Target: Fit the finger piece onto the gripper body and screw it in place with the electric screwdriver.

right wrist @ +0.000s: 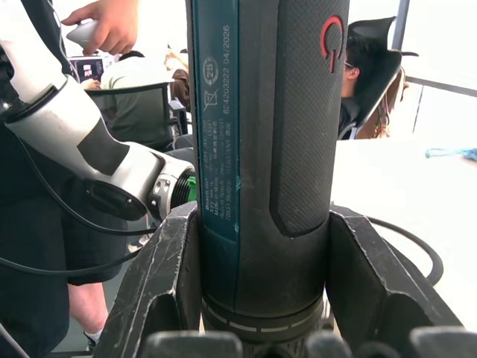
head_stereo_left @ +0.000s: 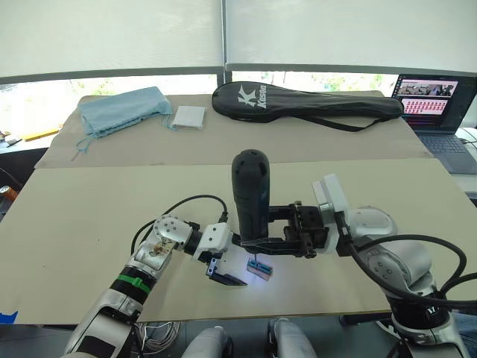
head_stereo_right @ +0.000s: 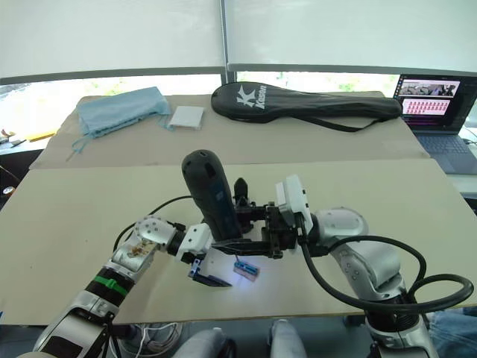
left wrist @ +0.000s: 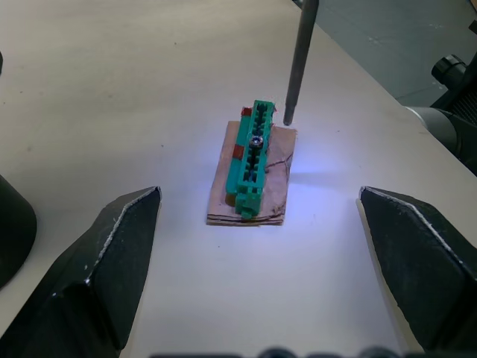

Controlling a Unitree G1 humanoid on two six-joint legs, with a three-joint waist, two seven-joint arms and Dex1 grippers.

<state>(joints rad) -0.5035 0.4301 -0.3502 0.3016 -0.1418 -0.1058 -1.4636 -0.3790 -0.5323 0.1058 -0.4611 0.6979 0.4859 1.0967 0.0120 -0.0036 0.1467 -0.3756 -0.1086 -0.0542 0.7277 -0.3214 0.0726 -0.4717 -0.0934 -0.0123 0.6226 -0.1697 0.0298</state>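
We have the electric screwdriver (head_stereo_left: 250, 195) standing upright in our right gripper (head_stereo_left: 262, 242), its jaws closed around the lower barrel, as the right wrist view makes plain. Its thin metal bit (left wrist: 299, 61) hangs just beside a small green-and-tan block (left wrist: 252, 160) that lies on the desk (head_stereo_left: 89, 224) in the tool's white light; the tip looks to be just off the block's far end, and we cannot tell whether it touches the surface. Our left gripper (head_stereo_left: 223, 277) sits low just beside the block with its jaws spread wide and holding nothing, the block lying between and beyond the two fingers (left wrist: 104, 261) in the left wrist view. The block's green piece sits on its tan base with a screw in it, but we cannot make out from these views whether these are the finger piece and the gripper body, so we cannot tell whether the fitting step has been reached. The screwdriver looks thick, rigid and fairly heavy for a two-finger hold, with a textured grip that should resist slipping; low on the barrel seems the right place to keep it steady. The block looks light and stiff, likely to slide if pushed, so we would pinch it across its long sides. Farther back lie a long black racket bag (head_stereo_left: 305, 101), a blue cloth (head_stereo_left: 123, 108) and a laptop (head_stereo_left: 440, 112).
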